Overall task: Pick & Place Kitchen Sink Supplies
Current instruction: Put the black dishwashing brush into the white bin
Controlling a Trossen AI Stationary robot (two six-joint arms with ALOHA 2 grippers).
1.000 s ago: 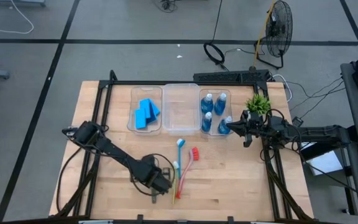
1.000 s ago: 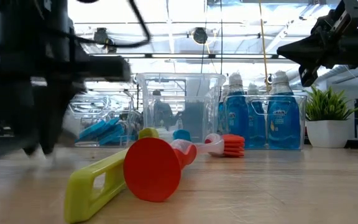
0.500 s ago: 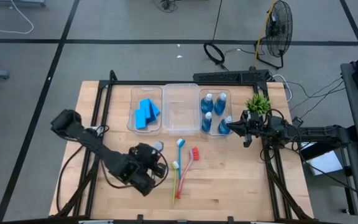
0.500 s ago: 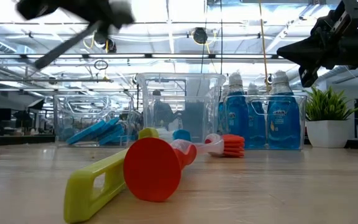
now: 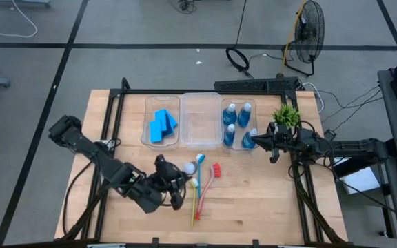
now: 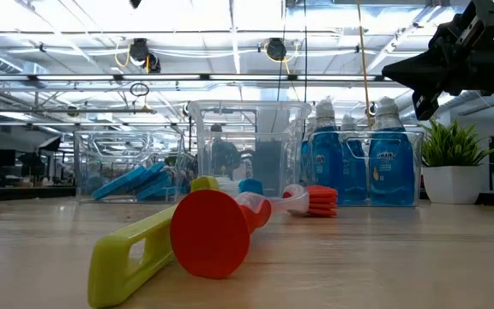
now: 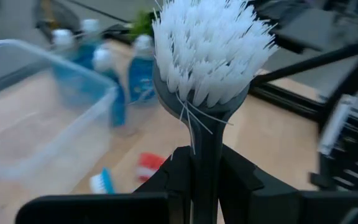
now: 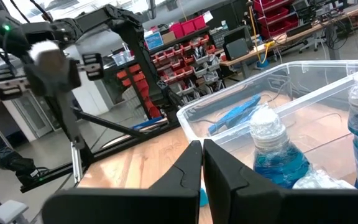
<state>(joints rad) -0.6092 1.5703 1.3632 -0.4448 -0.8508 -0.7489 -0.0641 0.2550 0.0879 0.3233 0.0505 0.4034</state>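
Left claw is over the front-middle of the wooden desk, clamped on the handle of the grey brush. In the left wrist view the white bristle head stands up straight between the two dark fingers, handle pinched between them. In the high view the white head shows just beside the claw, near the other brushes.

Right claw hangs at the right end of the bin row, just beside the bottle bin, fingers pressed together on nothing, seen in the right wrist view.

Three clear bins stand in a row at the back of the desk. Left bin holds the blue sponges. Middle bin has nothing visible in it. Right bin holds the four bottles of blue liquid, upright.

Three brushes lie on the desk in front of the bins, close together: blue brush, red brush, yellow-green brush. In the low view the yellow-green handle and the round red end are nearest the camera, touching or overlapping.

Green potted plant sits at the back right, just beside the bottle bin.
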